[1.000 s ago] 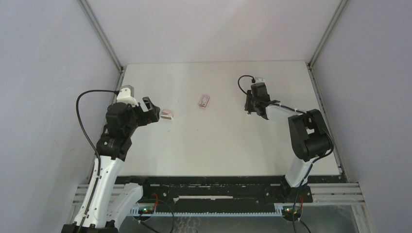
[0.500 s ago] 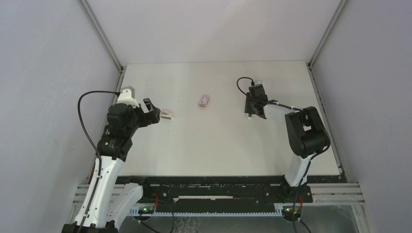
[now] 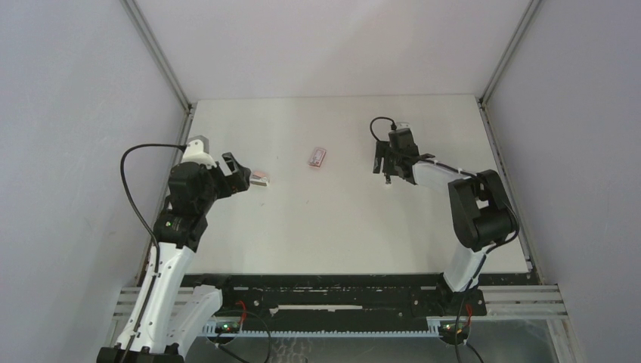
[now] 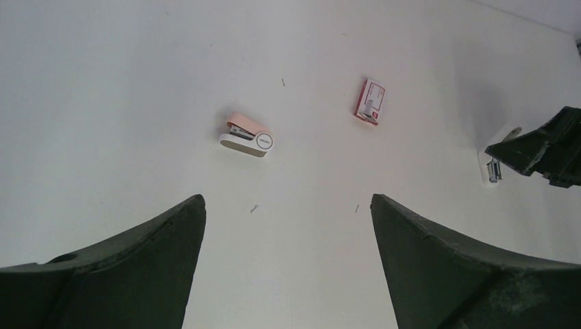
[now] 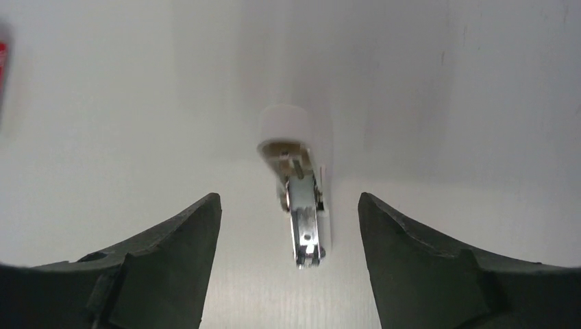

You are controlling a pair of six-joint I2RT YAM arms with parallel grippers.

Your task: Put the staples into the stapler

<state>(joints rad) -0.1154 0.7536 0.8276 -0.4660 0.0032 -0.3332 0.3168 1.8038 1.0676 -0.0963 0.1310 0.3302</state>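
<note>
Staples not made out as strips in any view. Their pink-red carton (image 4: 370, 110), white label up, flat on the white table (image 3: 340, 227), well apart from both grippers.

Top view: carton toward 10 o'clock from the table's middle. Pink stapler (image 4: 246, 136) at 8 o'clock from it, white stapler (image 5: 302, 219) at 4 o'clock, the latter little more than a pale fleck under the right arm's tip. No detail of either stapler from up here.

Left wrist view: left gripper (image 4: 286, 199) open wide, nothing between its dark fingers (image 4: 137, 274), hanging above bare table. Pink stapler at 11 o'clock from the gap, shut, pink top on a white base. Carton farther off at 1 o'clock. Right arm's black tip at the 3 o'clock edge with the white stapler just below it. A few tiny dark specks (image 4: 254, 208) scattered on the table, too small to name.

Right wrist view: right gripper (image 5: 289, 195) spread open, one finger on each side of the white stapler and clear of it, gripping nothing. Only here shown plainly: stapler opened, silvery metal channel pointing to 6 o'clock, rounded white end at 12 o'clock, white base beneath. Whether the channel holds anything, impossible to tell. Blurred red smear at the 9 o'clock edge, likely the carton.
</note>
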